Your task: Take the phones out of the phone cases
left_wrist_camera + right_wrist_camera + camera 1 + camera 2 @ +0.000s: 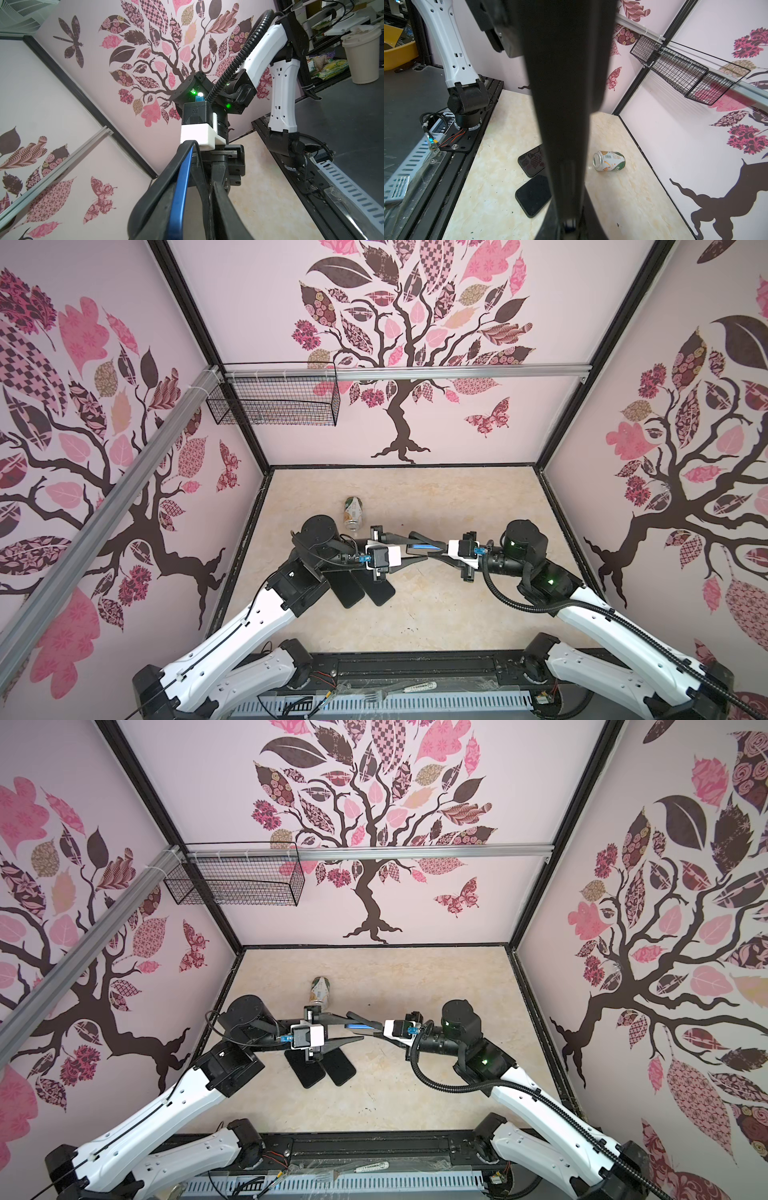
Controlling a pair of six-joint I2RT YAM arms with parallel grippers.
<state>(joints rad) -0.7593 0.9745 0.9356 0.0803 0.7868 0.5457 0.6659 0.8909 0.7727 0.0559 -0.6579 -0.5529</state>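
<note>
The blue phone (pixel 424 547) hangs mid-frame in both top views, above the surface (pixel 436 614), its black phone case (pixel 153 197) bowed away along one side. The right gripper (pixel 434 549) has its fingers clamped on one end — the left gripper (pixel 409 549) has its fingers part-way apart, flanking the other end; whether they press I cannot tell.

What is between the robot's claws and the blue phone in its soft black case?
Nothing visible. The right gripper is shut on the blue phone in its soft black case, up in the air, and the left gripper has its fingers around it.
</note>
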